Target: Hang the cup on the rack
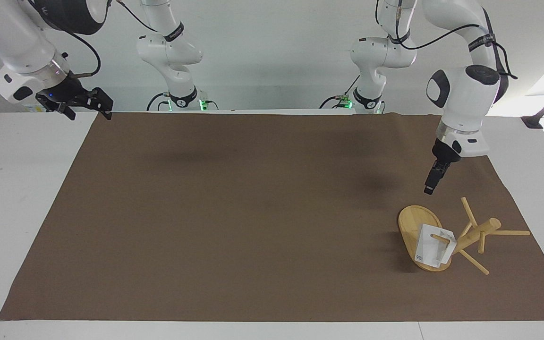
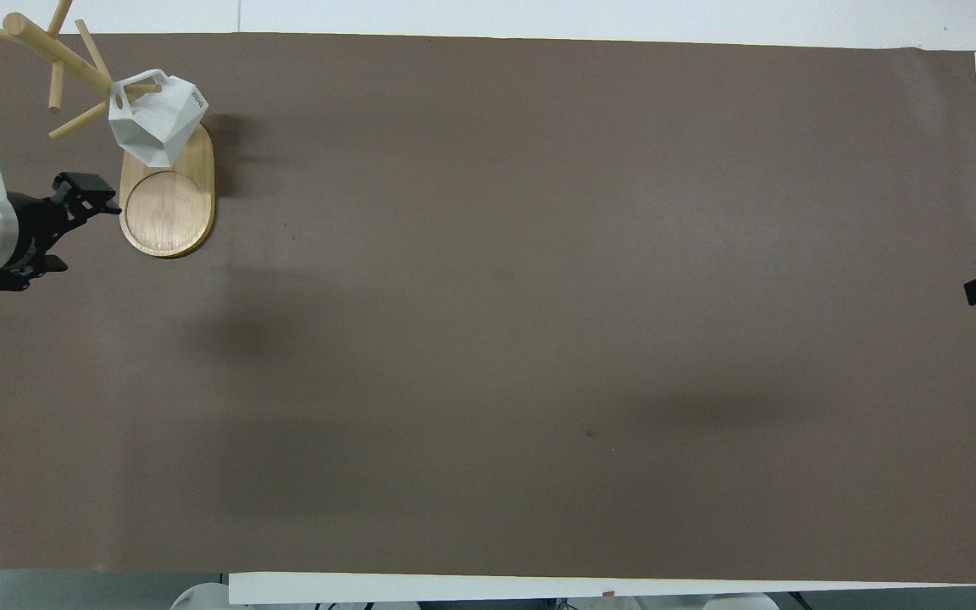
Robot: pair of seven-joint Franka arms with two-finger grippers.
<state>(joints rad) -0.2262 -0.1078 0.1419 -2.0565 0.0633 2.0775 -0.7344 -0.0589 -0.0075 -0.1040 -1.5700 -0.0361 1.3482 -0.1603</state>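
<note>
Cup (image 1: 431, 249) hung by handle on a peg of rack (image 1: 461, 236), at left arm's end of desk (image 1: 253, 212). Left gripper (image 1: 429, 189) raised over mat, jaws open, empty. Right gripper (image 1: 85, 105) waiting, jaws open. Rack's top cut off in overhead view.

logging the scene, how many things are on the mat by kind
cup: 1, hanging by its handle on a rack peg
rack: 1, at the left arm's end of the mat
total: 2
</note>
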